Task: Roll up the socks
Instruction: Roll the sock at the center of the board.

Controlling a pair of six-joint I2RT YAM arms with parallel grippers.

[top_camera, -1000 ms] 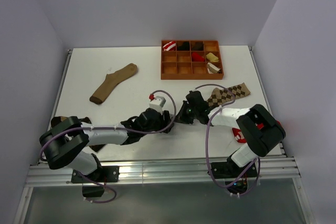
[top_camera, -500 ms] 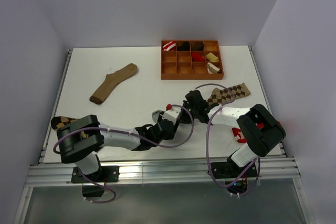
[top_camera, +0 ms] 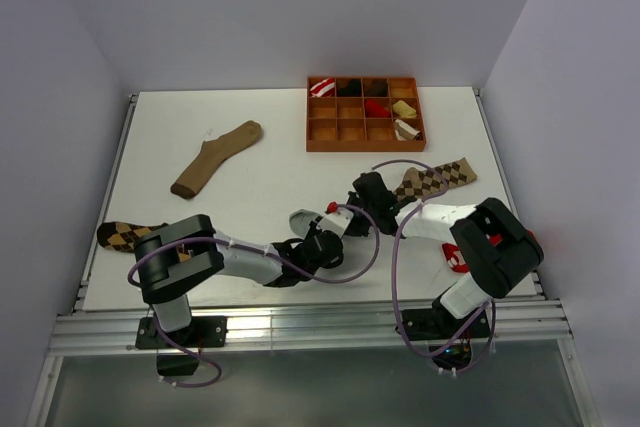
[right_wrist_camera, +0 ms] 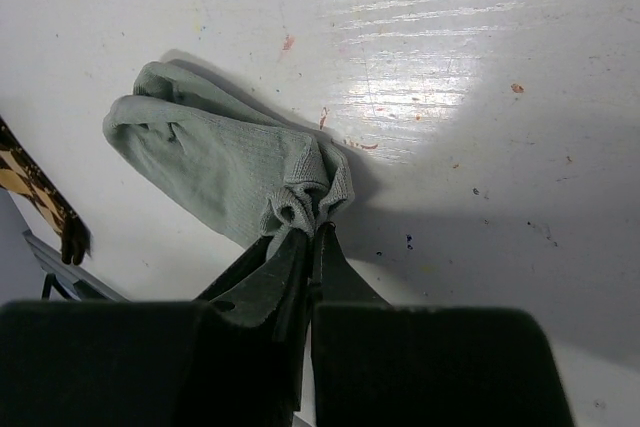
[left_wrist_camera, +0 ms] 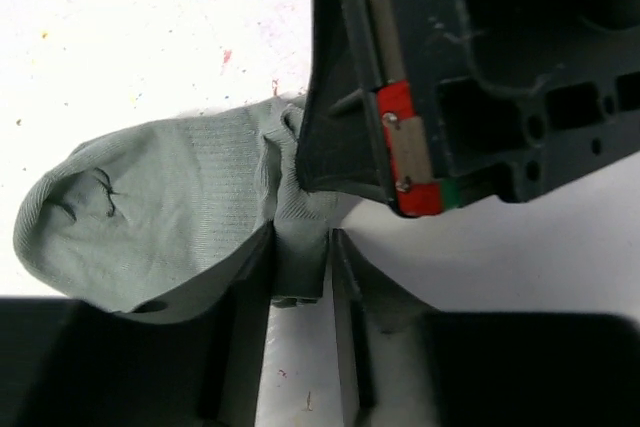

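The small grey sock [left_wrist_camera: 150, 217] lies flat on the white table just before the arms, its toe to the left in the left wrist view. My right gripper [right_wrist_camera: 312, 232] is shut on the bunched cuff of the grey sock [right_wrist_camera: 220, 167]. My left gripper [left_wrist_camera: 300, 239] meets it from the opposite side, its jaws closing on a strip of the same cuff. In the top view both grippers come together at the grey sock [top_camera: 308, 217]. A lighter argyle sock [top_camera: 435, 177] lies at the right, a darker argyle sock [top_camera: 125, 235] at the near left.
A long tan sock [top_camera: 215, 159] lies at the back left. An orange compartment tray [top_camera: 365, 131] with several rolled socks stands at the back. A red and white item [top_camera: 458, 259] lies under my right arm.
My left arm has lowered a little and turned at the grey sock, and its jaws have narrowed around the cuff. My right gripper has stayed in place, shut on the sock.
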